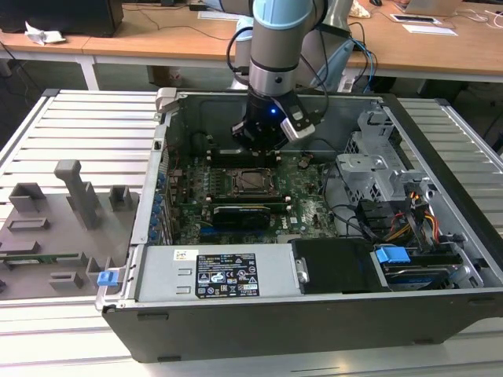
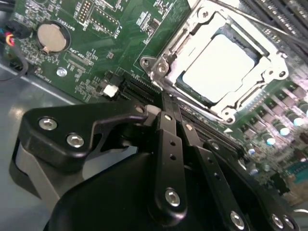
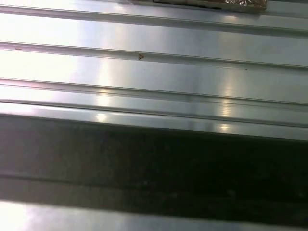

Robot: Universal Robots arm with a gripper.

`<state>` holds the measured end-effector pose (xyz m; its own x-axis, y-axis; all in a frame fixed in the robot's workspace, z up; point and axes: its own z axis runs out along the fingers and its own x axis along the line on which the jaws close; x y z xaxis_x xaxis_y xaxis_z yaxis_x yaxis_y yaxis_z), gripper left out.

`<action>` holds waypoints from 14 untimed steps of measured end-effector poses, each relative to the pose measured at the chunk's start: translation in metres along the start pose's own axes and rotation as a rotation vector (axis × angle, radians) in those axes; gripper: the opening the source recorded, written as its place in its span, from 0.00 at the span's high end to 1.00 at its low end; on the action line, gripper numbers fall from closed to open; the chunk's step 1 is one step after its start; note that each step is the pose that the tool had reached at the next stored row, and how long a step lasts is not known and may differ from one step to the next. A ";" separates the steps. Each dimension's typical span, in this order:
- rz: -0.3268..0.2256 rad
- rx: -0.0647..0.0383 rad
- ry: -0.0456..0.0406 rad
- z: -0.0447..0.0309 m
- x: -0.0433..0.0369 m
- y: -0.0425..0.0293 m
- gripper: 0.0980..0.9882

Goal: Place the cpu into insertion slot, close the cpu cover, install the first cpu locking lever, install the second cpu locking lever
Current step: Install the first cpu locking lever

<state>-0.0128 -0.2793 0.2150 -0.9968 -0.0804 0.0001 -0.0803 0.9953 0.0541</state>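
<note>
The cpu [image 2: 219,67] sat in its socket, the cpu cover [image 2: 163,65] lying closed around it. The pincer [image 2: 166,103] hung empty just beside the socket, fingers pressed together.

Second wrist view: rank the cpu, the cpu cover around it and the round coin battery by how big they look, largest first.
1. the cpu cover, the metal frame lying closed around the chip.
2. the cpu, pale square showing through its window.
3. the coin battery, clearly smallest, though distance from the camera may differ.

Glossy silver-metal cpu [image 2: 219,65] — bright bare-metal cpu cover [image 2: 269,65] — on green motherboard [image 2: 96,43].
</note>
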 end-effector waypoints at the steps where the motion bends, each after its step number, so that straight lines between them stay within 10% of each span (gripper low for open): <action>1: 0.000 0.000 -0.0001 -0.0004 0.0000 0.0001 0.99; 14: 0.000 0.000 0.0000 -0.0007 0.0007 -0.0087 0.99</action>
<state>-0.0128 -0.2881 0.2152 -0.9968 -0.0804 0.0001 -0.0803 0.9953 0.0542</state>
